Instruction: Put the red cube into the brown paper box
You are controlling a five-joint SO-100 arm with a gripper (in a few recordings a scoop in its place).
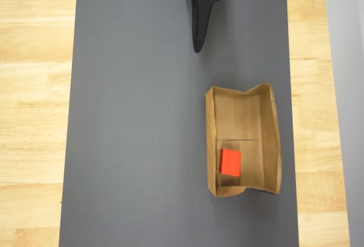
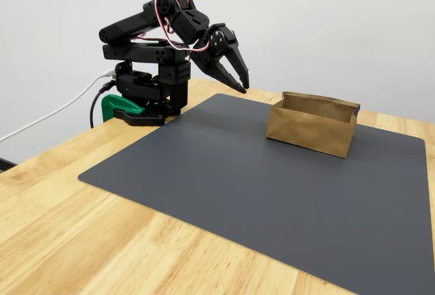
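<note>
Cube (image 1: 230, 162) inside box (image 1: 275, 139), on the floor's lower half near the left wall, around 5 o'clock on grey mat (image 1: 136, 133) in overhead view. Farther back at 12 o'clock, gripper (image 2: 242, 84) folded near the arm base, hanging above the mat, fingers pressed together, grasping nothing.

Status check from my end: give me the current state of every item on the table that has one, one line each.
red cube: lying on the box floor, near the left wall in the overhead view, released.
brown paper box: open-topped, upright on the mat, walls crumpled.
gripper: fingers look closed and empty, raised above the mat's edge, apart from the box.
grey mat: flat on the wooden table.
</note>
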